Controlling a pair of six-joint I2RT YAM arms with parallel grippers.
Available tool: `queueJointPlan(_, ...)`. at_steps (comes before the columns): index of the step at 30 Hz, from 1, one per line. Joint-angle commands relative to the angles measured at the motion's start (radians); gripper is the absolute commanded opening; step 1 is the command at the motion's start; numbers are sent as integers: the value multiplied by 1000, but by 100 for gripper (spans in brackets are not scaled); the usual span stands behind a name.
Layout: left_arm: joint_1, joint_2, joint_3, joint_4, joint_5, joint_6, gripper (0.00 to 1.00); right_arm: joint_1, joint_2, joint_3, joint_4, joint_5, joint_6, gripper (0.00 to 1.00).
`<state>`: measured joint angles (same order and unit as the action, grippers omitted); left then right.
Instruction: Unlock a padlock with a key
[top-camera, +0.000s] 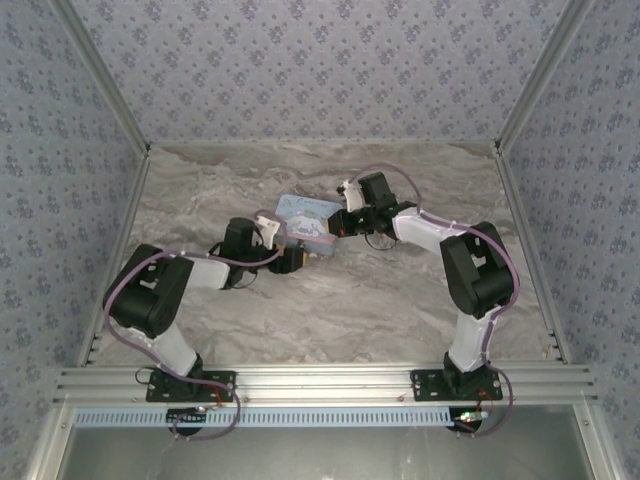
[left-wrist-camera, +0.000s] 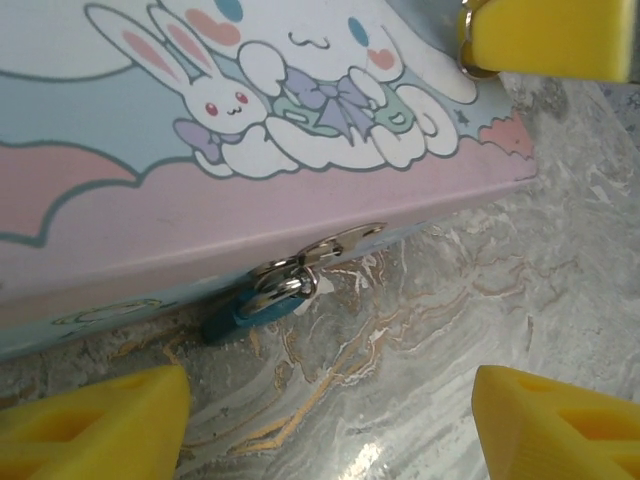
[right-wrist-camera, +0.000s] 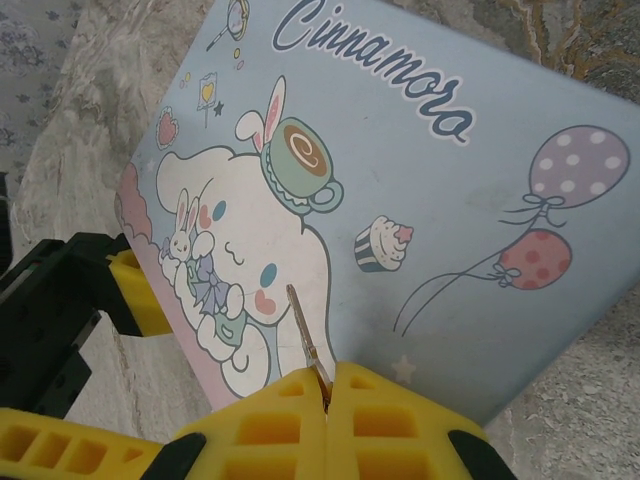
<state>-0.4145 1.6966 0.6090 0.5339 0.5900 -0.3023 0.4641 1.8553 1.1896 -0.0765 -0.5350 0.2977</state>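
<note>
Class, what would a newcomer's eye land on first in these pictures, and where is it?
The light-blue cartoon-printed tin box lies in the middle of the marbled table. A tiny teal-blue padlock hangs from the silvery hasp on its edge, and the right gripper, at the lid's edge, is shut on a thin metal key.

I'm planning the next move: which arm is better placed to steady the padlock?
Left. The left gripper stands open facing the padlock hanging from the tin; the right gripper is shut on the key, over the lid.
</note>
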Motion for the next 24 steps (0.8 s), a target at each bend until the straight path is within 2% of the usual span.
queueJointPlan(1, -9, 39, 15, 70, -21, 35, 71, 13, 33, -12, -150, 66, -27, 0)
queueJointPlan(8, -13, 62, 18, 83, -83, 51, 68, 18, 31, -6, -174, 85, -39, 0)
queueJointPlan(15, -21, 86, 30, 92, -98, 58, 63, 21, 33, -6, -180, 100, -37, 0)
queueJointPlan(24, -69, 108, 41, 91, -178, 71, 62, 24, 31, -6, -188, 99, -43, 0)
